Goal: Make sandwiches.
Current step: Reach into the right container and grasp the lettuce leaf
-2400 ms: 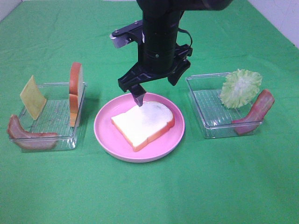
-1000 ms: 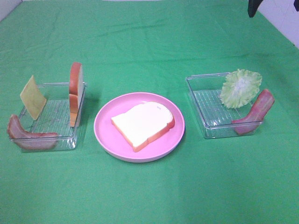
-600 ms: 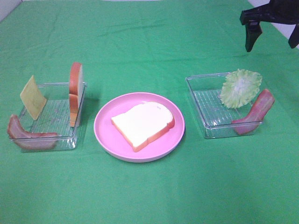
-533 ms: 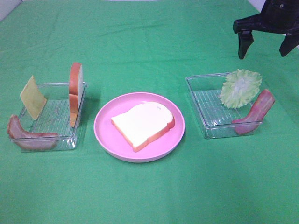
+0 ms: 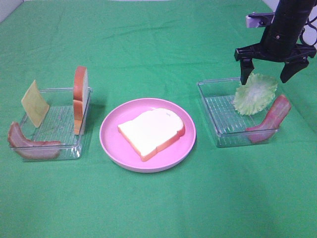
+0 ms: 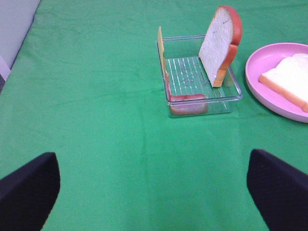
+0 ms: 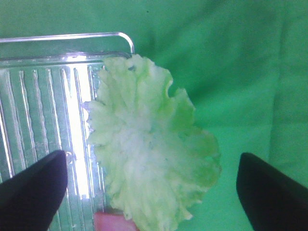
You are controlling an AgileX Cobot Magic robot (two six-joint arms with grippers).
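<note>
Hovering wide open over the lettuce leaf (image 5: 255, 94), the right gripper (image 5: 265, 78) could clip the clear tray (image 5: 218, 81) on its rim. Leaf's propped up and floppy, might slip free.

Table covering: green cloth (image 5: 158, 208), lying flat across the whole work surface and showing faint creases toward the far side.
Surround: pale surface (image 6: 9, 29), showing beyond the cloth's edge at a far corner; wall or floor, cannot tell.
Lighting: soft and even, falling from above, casting short faint shadows.
</note>
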